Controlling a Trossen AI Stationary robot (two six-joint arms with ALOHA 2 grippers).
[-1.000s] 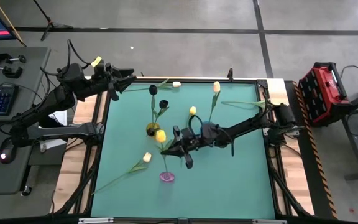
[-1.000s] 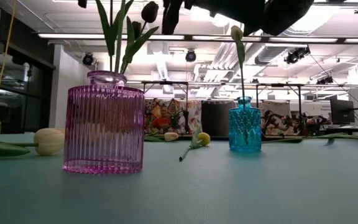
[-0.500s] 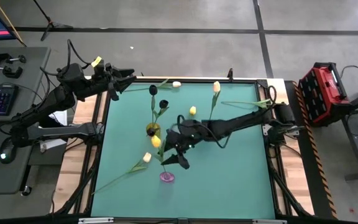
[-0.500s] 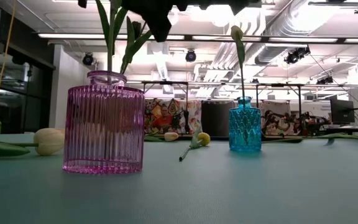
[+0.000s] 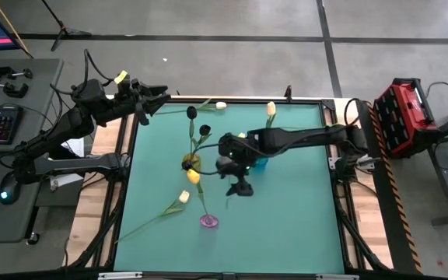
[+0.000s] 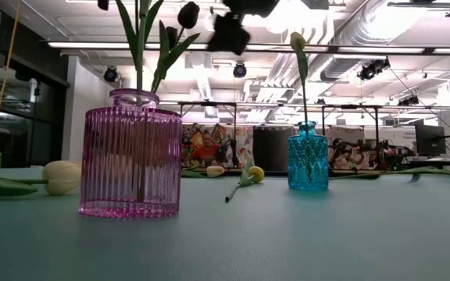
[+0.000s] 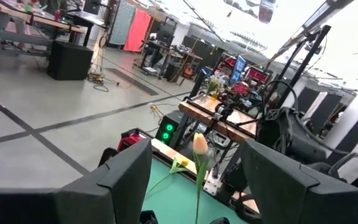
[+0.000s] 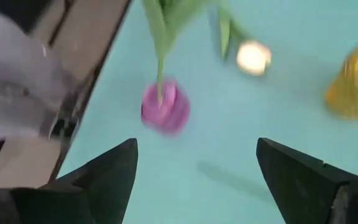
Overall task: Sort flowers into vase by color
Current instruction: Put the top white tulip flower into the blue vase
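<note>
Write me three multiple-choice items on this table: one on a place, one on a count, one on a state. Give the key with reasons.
1. The purple vase stands:
A. at the mat's middle
B. near the mat's edge closest to the low camera
C. off the mat

2. Vases on the mat:
A. one
B. three
C. five

3. The right end effector is:
A. shut on a tulip
B. shut with nothing in it
C. open with nothing in it

Key:
1. B, as the low view has it in front of everything else and the high view puts it nearest that edge.
2. B, as the high view shows the purple vase, a yellow vase and a blue vase.
3. C, as the right wrist view shows its fingers spread, with only the mat and the purple vase beyond them.
</note>
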